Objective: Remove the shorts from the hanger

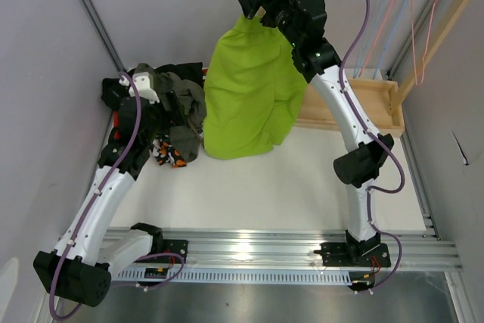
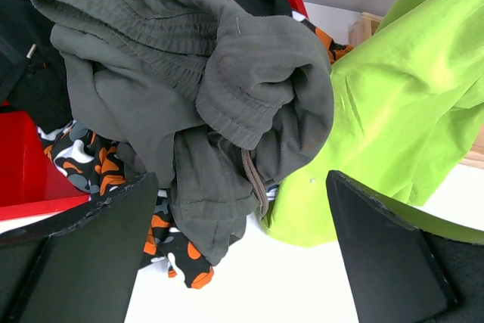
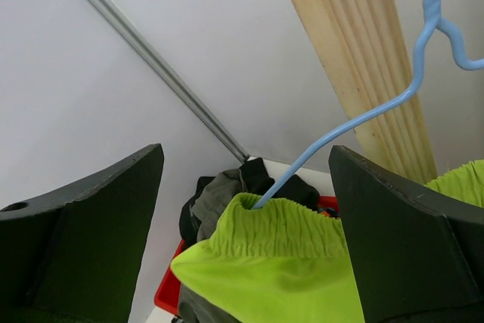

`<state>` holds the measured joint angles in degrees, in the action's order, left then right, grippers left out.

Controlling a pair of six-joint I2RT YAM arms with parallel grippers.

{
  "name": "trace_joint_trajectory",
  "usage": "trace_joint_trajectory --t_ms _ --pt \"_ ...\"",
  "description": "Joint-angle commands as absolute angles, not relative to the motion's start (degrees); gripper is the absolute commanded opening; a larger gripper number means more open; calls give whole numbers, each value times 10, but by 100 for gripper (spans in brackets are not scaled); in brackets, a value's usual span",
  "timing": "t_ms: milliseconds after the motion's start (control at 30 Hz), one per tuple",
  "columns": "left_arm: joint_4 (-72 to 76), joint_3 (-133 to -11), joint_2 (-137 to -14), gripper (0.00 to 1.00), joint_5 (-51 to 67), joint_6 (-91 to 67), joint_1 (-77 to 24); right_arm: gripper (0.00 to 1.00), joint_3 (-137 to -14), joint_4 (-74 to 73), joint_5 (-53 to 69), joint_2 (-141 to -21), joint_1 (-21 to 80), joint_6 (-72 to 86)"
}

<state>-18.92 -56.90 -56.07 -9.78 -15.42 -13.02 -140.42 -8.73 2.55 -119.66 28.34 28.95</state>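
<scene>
**Right gripper open at the waistband of the green shorts**

Black fingers (image 3: 91,217) of the right gripper (image 3: 246,149) stand wide apart and hold nothing. Between them lies the gathered waistband (image 3: 280,225) of the lime green shorts (image 1: 246,88), with the wire of the blue hanger (image 3: 355,122) going into it. This 1 pair hangs high at the back of the table (image 1: 302,187), beside the wooden rack (image 3: 355,51), and its legs hang loose below. The left gripper (image 2: 242,175) is also open and empty. It looks at a heap on the left: dark grey shorts (image 2: 189,73) on top and patterned shorts (image 2: 98,168) under them, at a red box (image 2: 23,164).

I judge the green pair to be light, thin and limp, so it will sag wherever it is not supported. The elastic waistband looks like the thickest and firmest part, so it is the best place to pinch, just beside the wire. The band may stretch and catch on the hanger arm, and the light hanger may swing with it, so a slow pull along the wire seems safer.
</scene>
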Motion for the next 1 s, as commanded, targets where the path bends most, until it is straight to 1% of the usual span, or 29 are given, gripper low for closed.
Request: trace_joint_trajectory --t_ms 0,67,100,133,167,200,233,267,300,367,400,600,833,933,967 --pt "-171 -567 -547 99 -82 -154 -131 95 -1419 -47 2 -1213 287 301" --pt "-171 -567 -546 99 -81 -154 -132 92 -1416 -35 1 -1218 287 303" --pt "-172 -567 -545 99 -79 -155 -131 85 -1416 -30 1 -1221 287 304" --pt "-171 -566 -545 99 -78 -155 -131 79 -1416 -25 1 -1223 287 306" --pt "-170 -564 -546 99 -78 -155 -131 69 -1418 -18 -9 -1226 288 305" --pt "-171 -564 -547 99 -80 -154 -131 47 -1417 -13 -15 -1227 289 306" --pt "-171 -564 -548 99 -82 -154 -131 39 -1417 -11 -16 -1228 292 304" --pt "-171 -565 -548 99 -81 -154 -131 30 -1417 -10 -19 -1228 293 302" --pt "-172 -565 -550 99 -81 -154 -131 13 -1416 -10 -22 -1226 294 301" --pt "-173 -565 -551 99 -81 -154 -131 8 -1416 -13 -24 -1224 296 295" --pt "-171 -564 -551 99 -80 -154 -131 0 -1414 -17 -26 -1219 297 295" --pt "-171 -566 -557 100 -79 -153 -130 0 -1367 -13 -40 -1164 307 266" --pt "-159 -558 -551 99 -57 -149 -130 0 -1313 -20 -71 -1046 316 206" --pt "-145 -553 -550 99 -26 -142 -132 0 -1275 -23 -86 -985 316 192" --pt "-138 -551 -549 99 19 -140 -134 0 -1262 -23 -87 -953 316 190"
